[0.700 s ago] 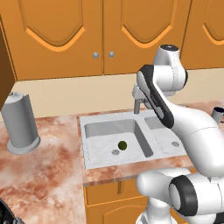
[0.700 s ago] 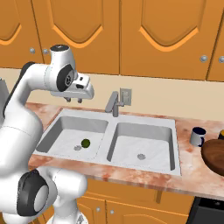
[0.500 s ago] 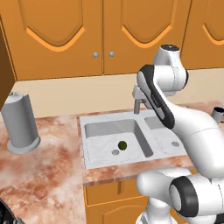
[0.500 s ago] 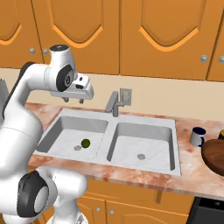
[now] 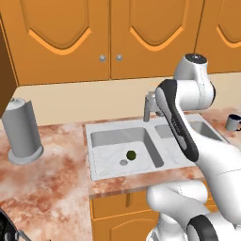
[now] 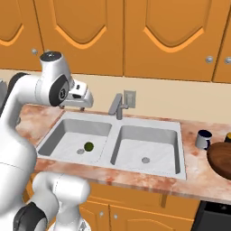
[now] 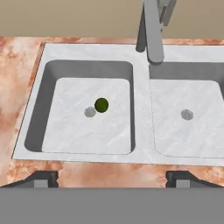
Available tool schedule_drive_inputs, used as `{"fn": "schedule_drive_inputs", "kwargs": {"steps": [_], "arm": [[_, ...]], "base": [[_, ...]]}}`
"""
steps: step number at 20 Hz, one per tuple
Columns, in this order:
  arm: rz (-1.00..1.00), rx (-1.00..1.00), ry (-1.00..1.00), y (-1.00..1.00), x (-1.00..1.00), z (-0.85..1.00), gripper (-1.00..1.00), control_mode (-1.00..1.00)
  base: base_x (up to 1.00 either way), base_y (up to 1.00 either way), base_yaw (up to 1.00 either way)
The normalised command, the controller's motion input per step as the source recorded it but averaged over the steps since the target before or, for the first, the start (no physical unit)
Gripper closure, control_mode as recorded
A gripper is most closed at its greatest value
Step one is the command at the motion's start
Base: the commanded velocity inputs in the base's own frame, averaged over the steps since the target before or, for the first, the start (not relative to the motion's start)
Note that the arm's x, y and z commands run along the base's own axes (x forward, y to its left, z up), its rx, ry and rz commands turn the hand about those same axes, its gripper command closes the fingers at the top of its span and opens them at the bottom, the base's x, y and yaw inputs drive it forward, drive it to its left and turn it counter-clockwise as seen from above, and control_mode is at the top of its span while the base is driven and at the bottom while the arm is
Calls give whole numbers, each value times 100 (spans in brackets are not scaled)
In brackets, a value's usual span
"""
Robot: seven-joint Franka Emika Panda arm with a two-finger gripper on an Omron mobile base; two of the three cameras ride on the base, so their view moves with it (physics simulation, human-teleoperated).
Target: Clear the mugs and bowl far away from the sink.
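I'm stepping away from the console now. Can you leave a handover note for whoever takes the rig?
Gripper: open, empty, above the sink's front edge.
Grey-white mug: on the counter right of the sink. Bowl: beside it, at the picture's edge. An orange-lined rim, likely the black mug, shows behind the bowl.
Done: nothing moved away yet.
Left: both mugs and the bowl.
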Motion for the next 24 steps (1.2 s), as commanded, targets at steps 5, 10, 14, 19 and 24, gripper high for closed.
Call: {"fn": "schedule_drive_inputs", "kwargs": {"steps": [5,10,14,19,24], "arm": [[0,0,0,0,0,0,-100,100],[0,0,0,0,0,0,-100,100],[0,0,0,0,0,0,-100,100],[0,0,0,0,0,0,-100,100],[0,0,9,-12,2,-22,-100,-100]], "base": [[-39,-53,0],[-15,-96,0],[-5,-100,0],[-1,-95,0],[1,-41,0]]}}
